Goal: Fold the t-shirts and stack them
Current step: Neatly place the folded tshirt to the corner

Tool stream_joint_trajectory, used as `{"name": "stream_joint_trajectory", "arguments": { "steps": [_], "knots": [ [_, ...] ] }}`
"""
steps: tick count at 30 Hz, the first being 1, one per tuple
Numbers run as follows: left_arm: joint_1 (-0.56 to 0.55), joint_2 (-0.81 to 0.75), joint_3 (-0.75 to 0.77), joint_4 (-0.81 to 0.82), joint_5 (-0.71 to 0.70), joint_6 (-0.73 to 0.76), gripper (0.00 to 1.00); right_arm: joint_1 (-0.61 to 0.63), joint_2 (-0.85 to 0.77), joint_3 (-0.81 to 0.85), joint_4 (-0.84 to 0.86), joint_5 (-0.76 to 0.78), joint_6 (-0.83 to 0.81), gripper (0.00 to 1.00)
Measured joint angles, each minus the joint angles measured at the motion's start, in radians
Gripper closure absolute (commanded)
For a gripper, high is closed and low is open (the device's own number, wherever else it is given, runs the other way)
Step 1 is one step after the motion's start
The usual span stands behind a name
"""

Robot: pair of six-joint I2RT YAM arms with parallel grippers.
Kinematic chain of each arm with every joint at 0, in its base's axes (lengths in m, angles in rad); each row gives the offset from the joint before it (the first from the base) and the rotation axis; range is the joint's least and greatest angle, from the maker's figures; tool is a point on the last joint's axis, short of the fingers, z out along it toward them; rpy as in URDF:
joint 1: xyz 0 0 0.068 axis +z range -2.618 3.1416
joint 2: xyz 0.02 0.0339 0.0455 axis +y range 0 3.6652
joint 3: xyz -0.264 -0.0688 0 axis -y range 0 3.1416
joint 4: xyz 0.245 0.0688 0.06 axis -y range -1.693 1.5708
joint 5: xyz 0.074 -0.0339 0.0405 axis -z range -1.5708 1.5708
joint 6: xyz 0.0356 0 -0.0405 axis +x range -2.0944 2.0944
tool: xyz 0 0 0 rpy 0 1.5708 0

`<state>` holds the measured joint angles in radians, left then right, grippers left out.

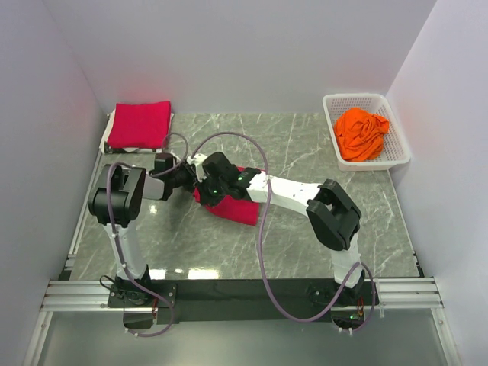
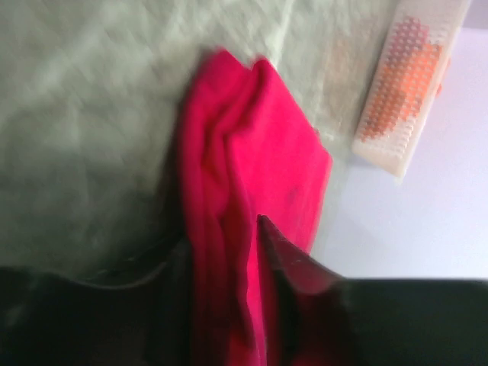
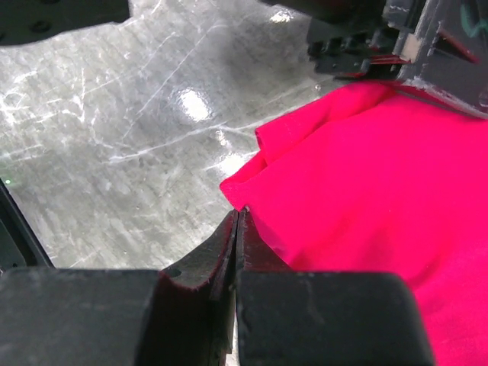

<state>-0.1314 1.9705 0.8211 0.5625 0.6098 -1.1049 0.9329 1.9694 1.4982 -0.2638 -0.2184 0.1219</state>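
Note:
A crumpled red t-shirt (image 1: 238,208) lies on the marble table (image 1: 305,152) left of centre. My left gripper (image 1: 191,181) reaches it from the left. In the left wrist view, a bunched fold of the shirt (image 2: 259,137) fills the gap in this gripper (image 2: 221,236), and both fingers press on it. My right gripper (image 1: 204,192) comes from the right and is shut. Its tips (image 3: 238,213) touch a corner of the shirt (image 3: 366,191); I cannot tell if cloth is pinched. A folded red t-shirt (image 1: 139,124) lies back left. An orange t-shirt (image 1: 362,133) sits in the basket.
The white lattice basket (image 1: 358,97) stands at the back right corner, also in the left wrist view (image 2: 408,145). White walls close in the table on three sides. The two wrists are nearly touching, and the left arm's gripper body (image 3: 381,46) shows just beyond the shirt.

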Motion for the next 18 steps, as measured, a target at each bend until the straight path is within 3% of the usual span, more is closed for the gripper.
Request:
{"name": "stream_joint_trajectory", "arguments": {
  "steps": [1,4,7,8,9,10,12,18],
  "knots": [
    [-0.003,0.006,0.016,-0.025,-0.021,0.023,0.84,-0.001,0.0,0.0,0.001,-0.001,0.001,1.0],
    [-0.006,0.023,0.088,-0.127,-0.051,0.085,0.97,-0.008,0.0,0.0,0.001,0.001,0.001,0.98],
    [-0.015,0.023,0.193,-0.255,-0.113,0.196,0.99,-0.03,0.0,0.0,0.001,0.019,0.001,0.83],
    [-0.017,0.023,0.226,-0.292,-0.134,0.233,0.99,-0.043,-0.002,0.0,-0.004,0.017,0.0,0.68],
    [-0.018,0.023,0.261,-0.326,-0.164,0.274,0.99,-0.055,-0.004,0.0,-0.011,0.018,0.005,0.61],
    [-0.018,0.023,0.301,-0.367,-0.198,0.325,0.99,-0.068,-0.008,-0.001,-0.016,0.02,0.006,0.35],
    [-0.014,0.023,0.36,-0.41,-0.247,0.397,0.99,-0.1,-0.029,-0.02,-0.018,0.019,0.002,0.16],
    [0.014,0.028,0.502,-0.495,-0.334,0.594,0.99,-0.192,-0.145,-0.071,-0.059,0.032,-0.013,0.14]
  ]
}}
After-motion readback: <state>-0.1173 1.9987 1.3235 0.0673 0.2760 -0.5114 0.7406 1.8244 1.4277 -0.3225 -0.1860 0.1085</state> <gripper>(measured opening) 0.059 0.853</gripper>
